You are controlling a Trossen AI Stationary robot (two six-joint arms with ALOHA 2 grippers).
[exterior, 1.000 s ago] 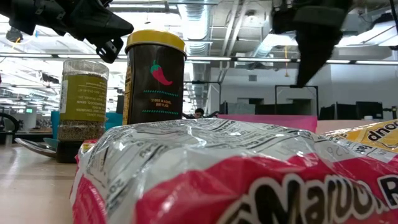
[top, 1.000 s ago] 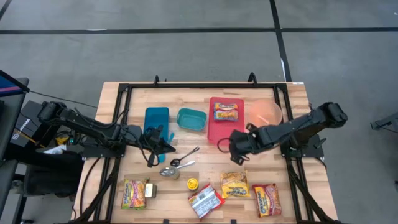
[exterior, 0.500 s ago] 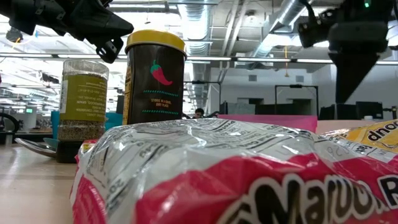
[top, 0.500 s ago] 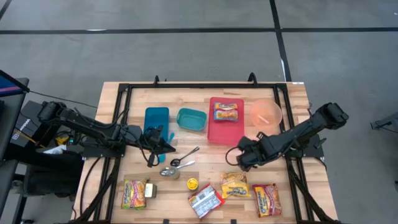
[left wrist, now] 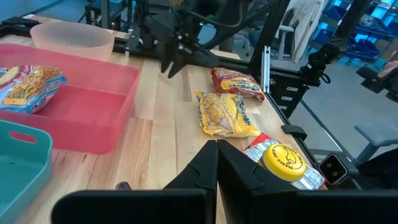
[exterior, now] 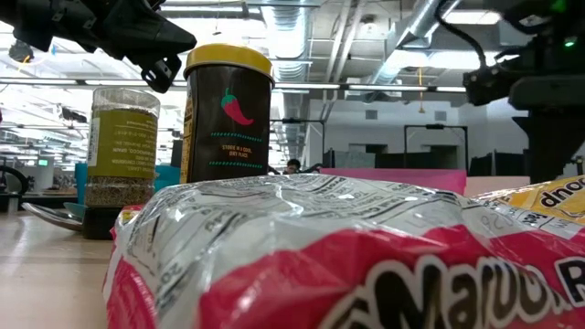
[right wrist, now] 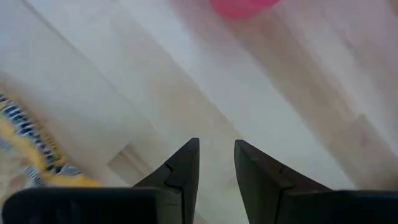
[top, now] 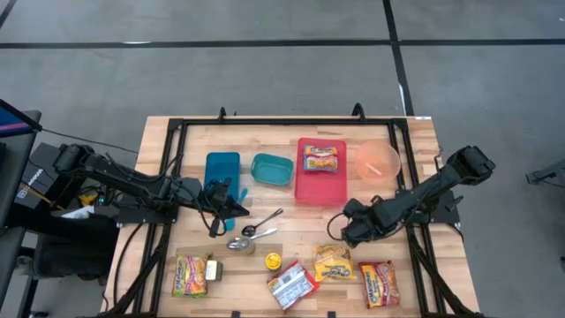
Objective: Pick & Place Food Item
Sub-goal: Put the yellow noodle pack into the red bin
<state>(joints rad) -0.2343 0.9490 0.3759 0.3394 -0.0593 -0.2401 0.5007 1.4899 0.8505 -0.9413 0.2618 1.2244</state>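
Hovering right gripper (right wrist: 214,165) slightly parted, apparently empty | yellow packet (top: 333,262) nearby | left gripper (left wrist: 217,163) closed, overhead only.

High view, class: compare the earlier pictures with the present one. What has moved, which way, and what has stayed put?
The right gripper has swung away from the red tray toward the table's front, and now hangs just behind the yellow noodle packet. Its jaws stand slightly apart, holding nothing. The left gripper has stayed shut beside the blue tray. The packet in the red tray and everything else on the table have not shifted.
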